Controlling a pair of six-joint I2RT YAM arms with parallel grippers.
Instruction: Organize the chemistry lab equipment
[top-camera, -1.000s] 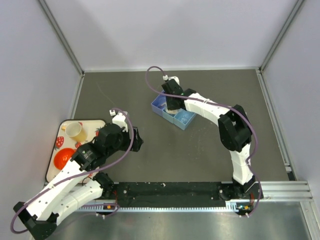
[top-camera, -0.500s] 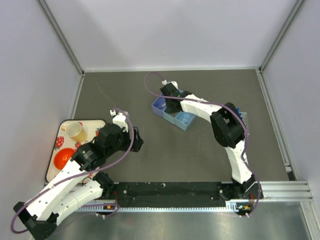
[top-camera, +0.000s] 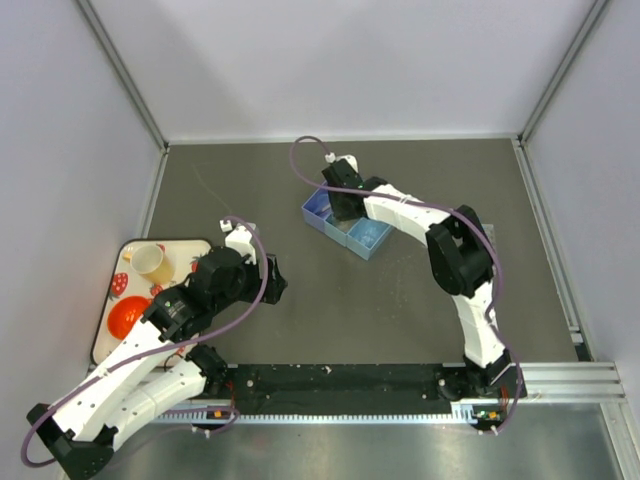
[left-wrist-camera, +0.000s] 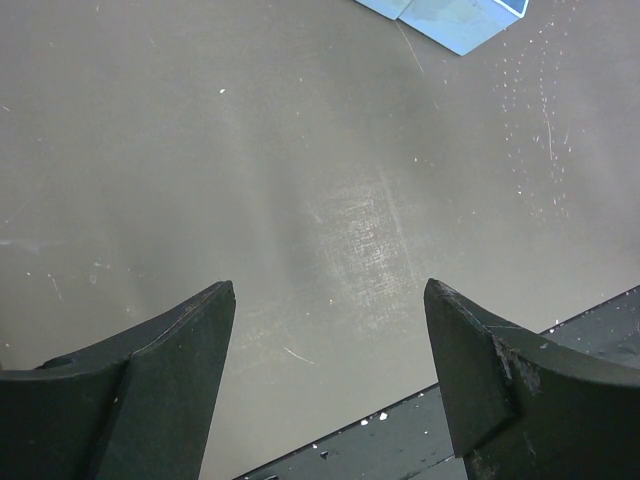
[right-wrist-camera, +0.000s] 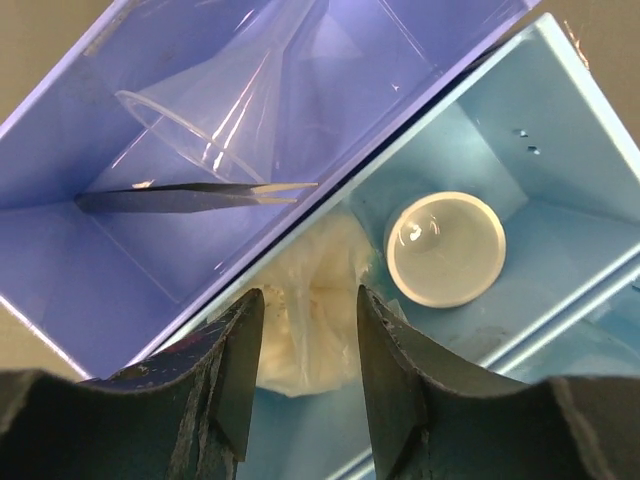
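Grey bench (left-wrist-camera: 320, 180); left claw (left-wrist-camera: 328, 292) released near the front edge. Right claw (right-wrist-camera: 308, 296) straddles the packet (right-wrist-camera: 300, 350); cannot tell if grasping

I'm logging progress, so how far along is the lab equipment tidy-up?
Done: the clear flask, tweezers, white dish and yellowish packet already sit in the blue bin. In hand: nothing; the right gripper hovers open over the packet, the left gripper open over the table. Left: no loose equipment shows in these views, so I can't tell.
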